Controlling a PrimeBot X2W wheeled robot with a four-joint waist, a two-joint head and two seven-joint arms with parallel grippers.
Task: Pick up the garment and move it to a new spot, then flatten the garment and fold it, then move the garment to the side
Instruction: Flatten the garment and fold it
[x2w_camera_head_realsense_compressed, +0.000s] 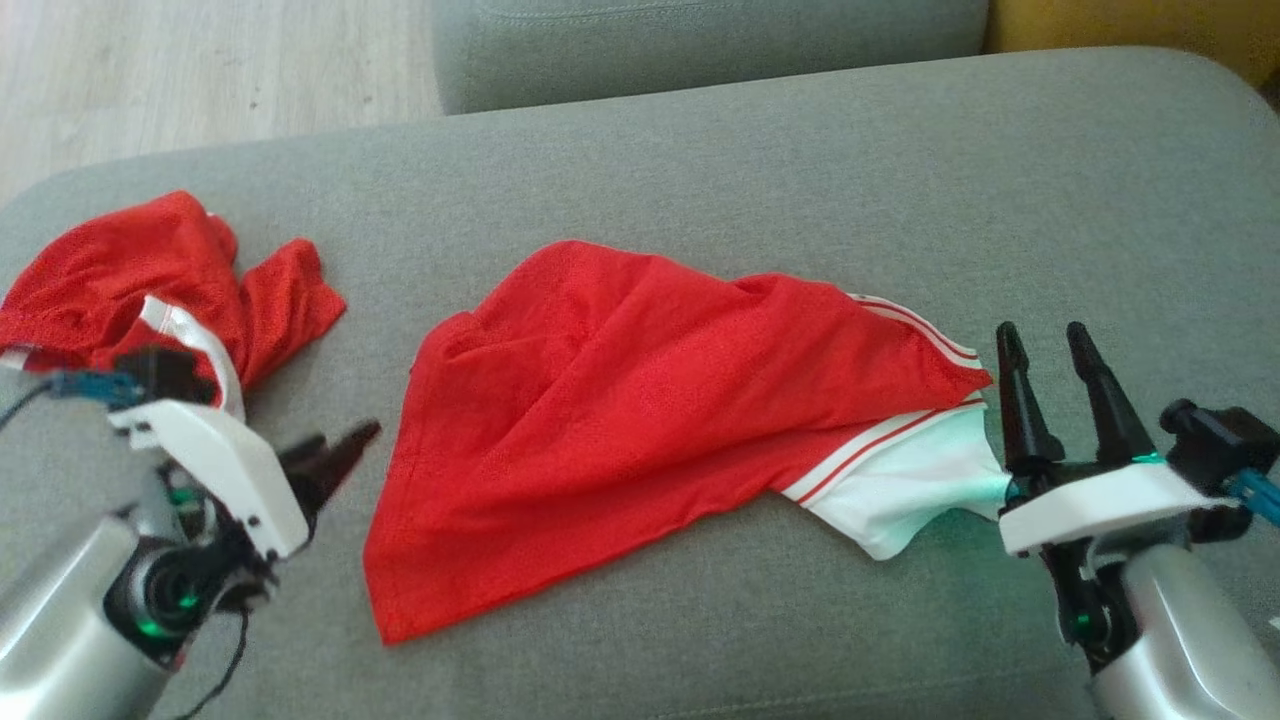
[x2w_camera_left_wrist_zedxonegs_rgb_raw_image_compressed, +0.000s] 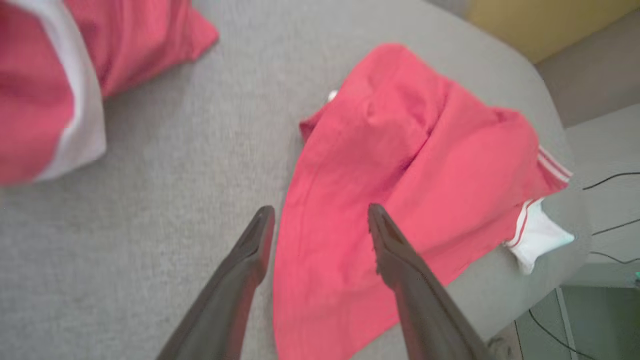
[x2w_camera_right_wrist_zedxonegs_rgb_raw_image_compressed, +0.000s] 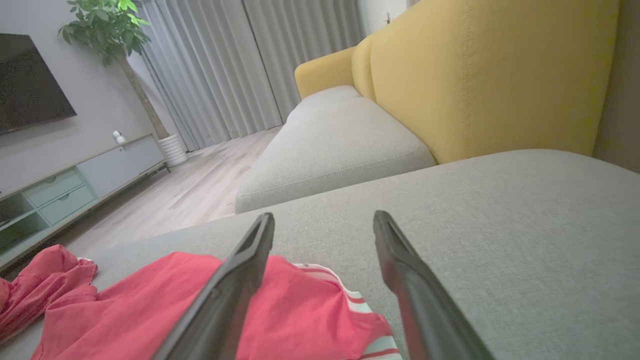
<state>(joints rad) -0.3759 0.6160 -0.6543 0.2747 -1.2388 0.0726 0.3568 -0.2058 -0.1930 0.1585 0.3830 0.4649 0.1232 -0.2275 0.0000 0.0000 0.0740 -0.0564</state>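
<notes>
Garment (x2w_camera_head_realsense_compressed: 640, 400): thin red mesh knit, creased into soft ridges, roughly triangular, with a white panel and a red-and-white striped band at one end. It lies at the centre of the grey woven sofa cushion (x2w_camera_head_realsense_compressed: 800, 150). Long axis runs 8 o'clock to 3 o'clock, striped end toward 3. Second red garment (x2w_camera_head_realsense_compressed: 150, 280) is bunched at 10 o'clock.

Left gripper (x2w_camera_left_wrist_zedxonegs_rgb_raw_image_compressed: 321, 212): at 8 o'clock, angled toward 2, fingers apart and empty, near the red hem.

Right gripper (x2w_camera_head_realsense_compressed: 1042, 335): at 4 o'clock, fingers toward 12, spread and empty, just beside the white panel.

Home living room: grey sofa (x2w_camera_right_wrist_zedxonegs_rgb_raw_image_compressed: 330, 145), television (x2w_camera_right_wrist_zedxonegs_rgb_raw_image_compressed: 30, 85), curtains (x2w_camera_right_wrist_zedxonegs_rgb_raw_image_compressed: 215, 65), potted plant (x2w_camera_right_wrist_zedxonegs_rgb_raw_image_compressed: 105, 30).
</notes>
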